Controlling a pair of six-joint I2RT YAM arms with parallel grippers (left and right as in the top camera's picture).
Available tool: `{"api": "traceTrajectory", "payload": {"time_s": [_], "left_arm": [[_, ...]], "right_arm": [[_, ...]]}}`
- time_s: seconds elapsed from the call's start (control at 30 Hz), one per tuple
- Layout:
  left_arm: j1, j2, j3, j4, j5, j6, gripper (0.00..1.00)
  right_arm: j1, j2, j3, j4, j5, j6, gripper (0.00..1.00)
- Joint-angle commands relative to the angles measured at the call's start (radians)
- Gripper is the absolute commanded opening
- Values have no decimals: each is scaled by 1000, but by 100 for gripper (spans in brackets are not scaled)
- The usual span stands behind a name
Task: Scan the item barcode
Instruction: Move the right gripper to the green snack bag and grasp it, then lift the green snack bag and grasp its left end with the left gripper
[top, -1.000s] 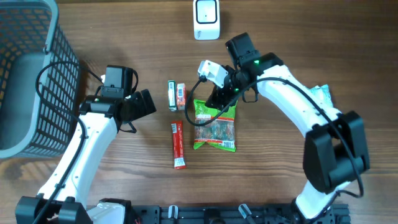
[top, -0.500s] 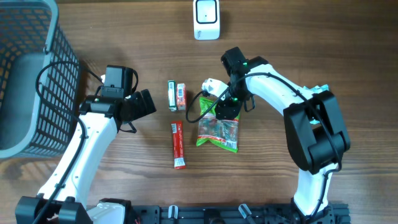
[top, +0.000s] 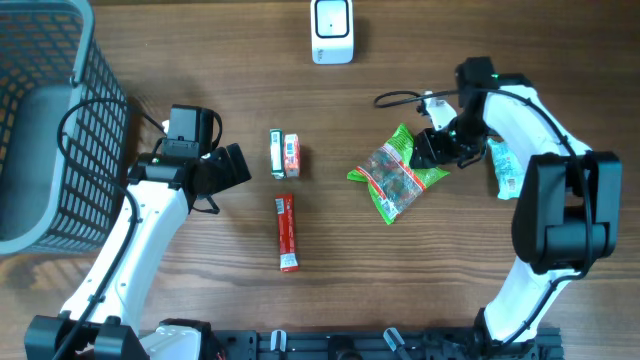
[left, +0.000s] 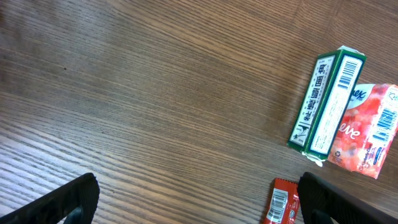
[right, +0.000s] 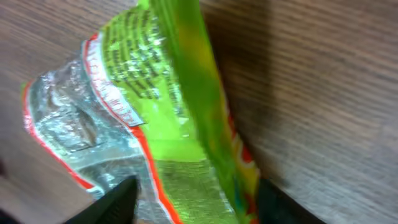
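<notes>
Rightward, the right gripper (top: 430, 150) clamps the snack bag (top: 393, 176), scanner (top: 331, 32) well apart; left gripper (top: 242, 165) gapes empty.

Left fingers (left: 67, 198) spread, right fingers (right: 115, 202) gripping

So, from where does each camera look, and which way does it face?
Overhead: above the table, facing straight down; both arms, left gripper, right gripper, basket.
Left wrist: on the left arm, facing the table; own fingers at bottom corners, green box ahead.
Right wrist: on the right arm, close on the snack bag; own fingers at bottom.
Shared: overhead also shows the green box and snack bag.
</notes>
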Motion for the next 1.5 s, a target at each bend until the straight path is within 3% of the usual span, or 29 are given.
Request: {"api": "traceTrajectory", "payload": {"time_s": [0.0, 0.27, 0.37, 0.5, 0.67, 0.73, 0.8, 0.87, 0.93, 1.2, 1.47], "left_arm": [[3, -11, 15, -1, -10, 5, 100], [3, -11, 15, 0, -10, 5, 100], [4, -11, 16, -35, -10, 5, 100], [4, -11, 16, -27, -10, 5, 100], [3, -11, 15, 5, -1, -11, 100], [2, -11, 16, 22, 127, -29, 100], [-2, -7, 14, 51, 383, -29, 100], [-35, 5, 14, 90, 545, -29, 54], [-86, 12, 14, 120, 574, -41, 6], [-311, 92, 14, 254, 431, -156, 4], [-452, 270, 14, 471, 432, -196, 6]], "right_arm": [[7, -21, -15, 0, -25, 28, 66], [7, -21, -82, 213, -6, 28, 69], [10, -18, -134, 206, -6, 30, 69], [10, -18, -158, 142, -15, 30, 60], [10, -18, -158, 177, -48, 29, 66], [10, -18, -158, 175, -48, 29, 70], [10, -18, -159, 171, -48, 29, 71], [10, -17, -160, 172, -60, 30, 71], [10, -17, -160, 176, -100, 29, 73], [10, -17, -160, 157, -201, 31, 73], [10, -17, -160, 149, -211, 32, 73]]}}
